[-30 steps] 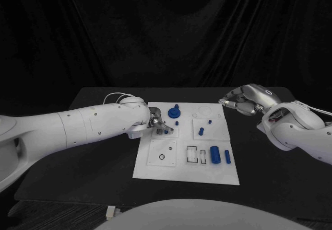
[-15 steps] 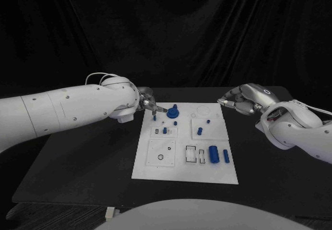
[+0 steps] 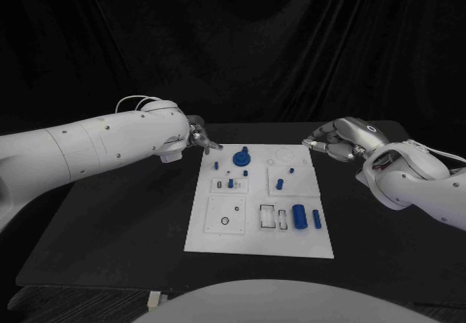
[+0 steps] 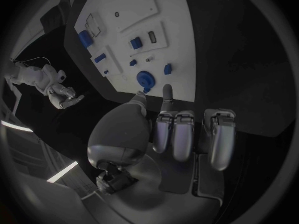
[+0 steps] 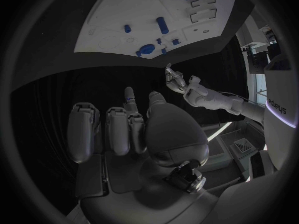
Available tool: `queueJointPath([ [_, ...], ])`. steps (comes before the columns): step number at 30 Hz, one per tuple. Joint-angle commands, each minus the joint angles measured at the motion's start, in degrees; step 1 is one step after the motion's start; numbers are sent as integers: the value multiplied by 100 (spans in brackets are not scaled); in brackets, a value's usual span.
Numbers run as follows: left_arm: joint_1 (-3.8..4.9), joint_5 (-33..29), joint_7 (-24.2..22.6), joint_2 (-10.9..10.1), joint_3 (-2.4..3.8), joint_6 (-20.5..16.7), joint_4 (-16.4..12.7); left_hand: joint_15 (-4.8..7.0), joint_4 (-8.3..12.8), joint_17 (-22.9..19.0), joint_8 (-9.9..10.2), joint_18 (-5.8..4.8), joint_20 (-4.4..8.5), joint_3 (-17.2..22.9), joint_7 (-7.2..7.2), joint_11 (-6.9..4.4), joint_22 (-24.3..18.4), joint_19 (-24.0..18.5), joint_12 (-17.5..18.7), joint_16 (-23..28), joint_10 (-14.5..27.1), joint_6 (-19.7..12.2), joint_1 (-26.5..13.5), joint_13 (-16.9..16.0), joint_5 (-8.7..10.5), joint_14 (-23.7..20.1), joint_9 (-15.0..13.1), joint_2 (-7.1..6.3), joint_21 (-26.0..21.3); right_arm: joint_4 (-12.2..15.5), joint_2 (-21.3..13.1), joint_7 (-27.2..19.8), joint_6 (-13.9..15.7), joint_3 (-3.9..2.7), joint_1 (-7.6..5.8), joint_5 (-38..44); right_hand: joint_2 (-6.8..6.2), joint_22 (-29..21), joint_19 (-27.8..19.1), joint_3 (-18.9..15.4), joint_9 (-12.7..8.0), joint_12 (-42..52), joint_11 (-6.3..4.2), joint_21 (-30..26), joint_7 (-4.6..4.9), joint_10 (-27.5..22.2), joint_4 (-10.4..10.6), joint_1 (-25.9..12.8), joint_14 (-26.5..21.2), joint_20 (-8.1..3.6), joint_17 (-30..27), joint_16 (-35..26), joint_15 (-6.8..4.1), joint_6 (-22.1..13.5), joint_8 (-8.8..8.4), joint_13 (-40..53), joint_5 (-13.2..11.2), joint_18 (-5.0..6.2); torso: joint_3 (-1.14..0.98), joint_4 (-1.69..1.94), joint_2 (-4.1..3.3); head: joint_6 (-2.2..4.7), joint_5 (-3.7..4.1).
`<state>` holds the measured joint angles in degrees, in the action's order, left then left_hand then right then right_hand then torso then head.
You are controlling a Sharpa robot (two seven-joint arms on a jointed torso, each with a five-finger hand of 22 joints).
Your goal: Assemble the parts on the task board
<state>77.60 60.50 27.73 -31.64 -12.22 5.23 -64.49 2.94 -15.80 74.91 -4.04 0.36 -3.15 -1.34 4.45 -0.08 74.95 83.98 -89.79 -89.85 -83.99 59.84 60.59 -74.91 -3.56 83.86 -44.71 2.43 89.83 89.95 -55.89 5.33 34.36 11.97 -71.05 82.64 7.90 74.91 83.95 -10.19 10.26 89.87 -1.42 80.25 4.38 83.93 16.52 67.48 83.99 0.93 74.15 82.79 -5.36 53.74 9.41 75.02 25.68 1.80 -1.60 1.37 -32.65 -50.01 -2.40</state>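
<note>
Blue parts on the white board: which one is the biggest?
The fat blue cylinder lying near the task board's front right corner. It is plainly longer and thicker than the slim blue pin beside it and the small pieces farther back.

Matt white task board (image 3: 248,232) – glossy blue plastic parts (image 3: 301,218) – on a matt black table (image 3: 126,222).

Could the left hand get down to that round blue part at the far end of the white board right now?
Probably yes. The left hand hangs just off the board's far left corner, holding nothing that shows, and the round blue part stands close by with nothing between them. The right hand is off the opposite side.
</note>
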Motion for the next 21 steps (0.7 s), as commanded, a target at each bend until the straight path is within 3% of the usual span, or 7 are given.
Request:
queueJointPath([
  [1, -76, -15, -322, 96, 6, 125, 238, -123, 28, 1509, 66, -36, -127, -64, 122, 139, 1505, 602, -21, -15, -601, -370, 112, -1509, -30, 614, 619, 39, 17, 8, 0, -5, 13, -4, 11, 6, -5, 1185, 275, -26, -6, 13, 28, -22, 11, 607, 8, 56, 334, 42, 0, -19, 46, -21, -38, 1498, -20, 64, -1, -3, -7, 1, -16],
  [5, -160, -15, -473, 204, 6, 69, 538, -181, 77, 1509, 53, -36, -207, -81, 227, 183, 1505, 602, -21, -15, -601, -846, 249, -1509, -52, 614, 1471, 104, 17, -6, 10, 7, -8, -4, 11, 6, -5, 1183, 273, -29, -6, 13, 28, -30, 10, 607, 7, 58, 333, 43, -9, -22, 45, -18, -37, 1498, -18, 66, 4, 2, -13, 1, -23],
  [7, -187, -15, -524, 244, 6, 45, 648, 63, 83, 1509, 31, -36, -35, -93, -94, -71, 1505, 602, -21, -15, -601, -1108, 296, -1509, -45, 614, 1955, 145, 17, -16, 15, 12, -16, -4, 11, 5, -5, 1183, 273, -29, -6, 13, 28, -30, 10, 607, 7, 58, 333, 43, -9, -22, 45, -18, -37, 1498, -18, 66, 2, 3, -10, 1, -20],
  [12, -225, -15, -589, 315, 7, 43, 825, 65, 107, 1509, 58, -36, 18, -103, -88, -102, 1505, 602, -21, -15, -601, -1166, 337, -1509, -41, 614, 2195, 146, 17, -38, 24, 17, -22, -4, 12, 5, -3, 1181, 271, -32, -2, 13, 28, -35, 6, 607, 5, 63, 331, 43, -23, -29, 45, 3, -29, 1498, -14, 67, 5, 10, -15, 1, -23],
  [14, -236, -15, -602, 339, 7, 53, 875, 24, 119, 1509, 27, -36, 4, -118, 36, -25, 1505, 602, -21, -15, -601, -1107, 346, -1509, -87, 614, 2271, 129, 17, -43, 26, 15, -24, -4, 13, 5, -2, 1180, 270, -33, -1, 13, 28, -39, 6, 607, 5, 64, 331, 43, -23, -29, 45, 6, -27, 1498, -13, 68, 5, 4, -12, 1, -35],
  [17, -260, -15, -621, 380, 7, 134, 958, -165, 148, 1509, -295, -36, -136, -144, 173, 185, 1505, 602, -21, -15, -601, -445, 361, -1509, -227, 614, 2263, 113, 17, -51, 29, 10, -18, -4, 14, 5, -2, 1174, 263, -33, -1, 13, 28, -58, 6, 607, 4, 65, 328, 43, -41, -37, 45, 8, -27, 1498, -12, 73, 2, 4, -9, 1, -32],
  [21, -292, -15, -673, 429, 7, 207, 1050, -150, 149, 1509, -468, -36, -166, -170, 113, 146, 1505, 602, -21, -15, -601, -170, 349, -1509, -233, 614, 2191, 109, 17, -59, 30, 8, -16, -4, 15, 5, -2, 1173, 263, -34, -1, 13, 27, -61, 6, 607, 4, 65, 328, 43, -41, -37, 45, 8, -27, 1498, -12, 74, 3, 2, -6, 1, -24],
])
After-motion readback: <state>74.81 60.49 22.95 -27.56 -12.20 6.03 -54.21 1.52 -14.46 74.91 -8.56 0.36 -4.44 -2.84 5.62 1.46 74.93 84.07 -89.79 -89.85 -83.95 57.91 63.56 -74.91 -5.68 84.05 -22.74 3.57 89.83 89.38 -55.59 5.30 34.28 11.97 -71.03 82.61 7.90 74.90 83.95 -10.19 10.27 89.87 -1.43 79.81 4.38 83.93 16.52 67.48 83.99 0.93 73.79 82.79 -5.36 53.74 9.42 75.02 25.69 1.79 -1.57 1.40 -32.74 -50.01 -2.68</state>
